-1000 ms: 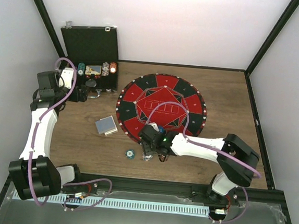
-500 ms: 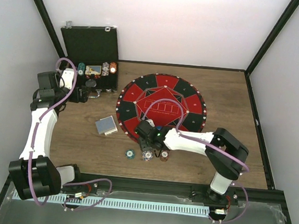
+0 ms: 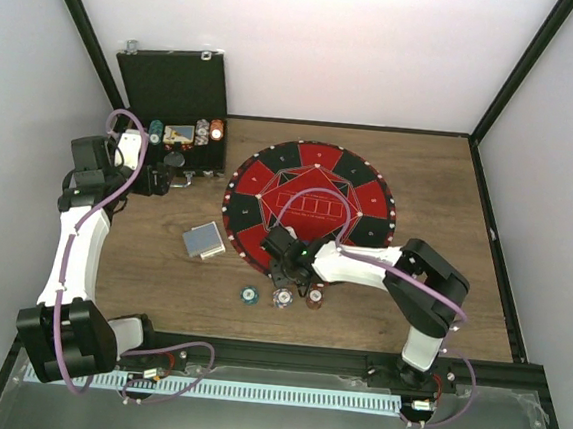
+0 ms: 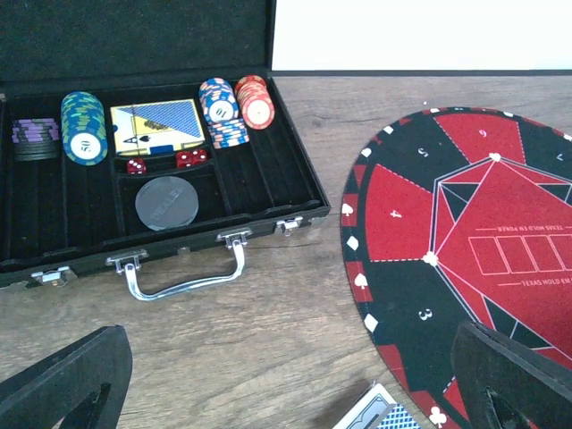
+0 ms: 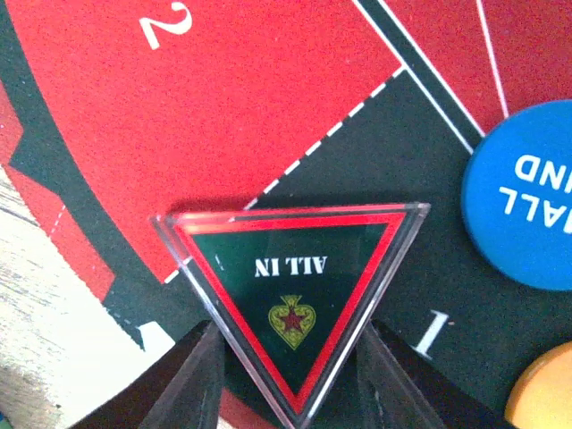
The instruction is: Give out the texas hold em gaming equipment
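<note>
ALL IN triangle [image 5: 290, 286] over black sector 1 of mat [image 5: 268, 89], apex toward right pincer [image 5: 290, 384], fingers flanking it, grip cannot be told, left pincer [image 4: 286, 375] wide open, empty, wooden desk [image 3: 449, 189], white walls [image 3: 331, 48]

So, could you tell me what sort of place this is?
Probably a robot test cell rather than a card room: white walls and black frame posts enclose a wooden table, a left arm and right arm are bolted at its near edge, and a poker mat and chip case are laid out.

Three chips [image 3: 282, 297] lie before the mat [image 3: 368, 197] — cards [image 3: 204, 239] to its left.
</note>
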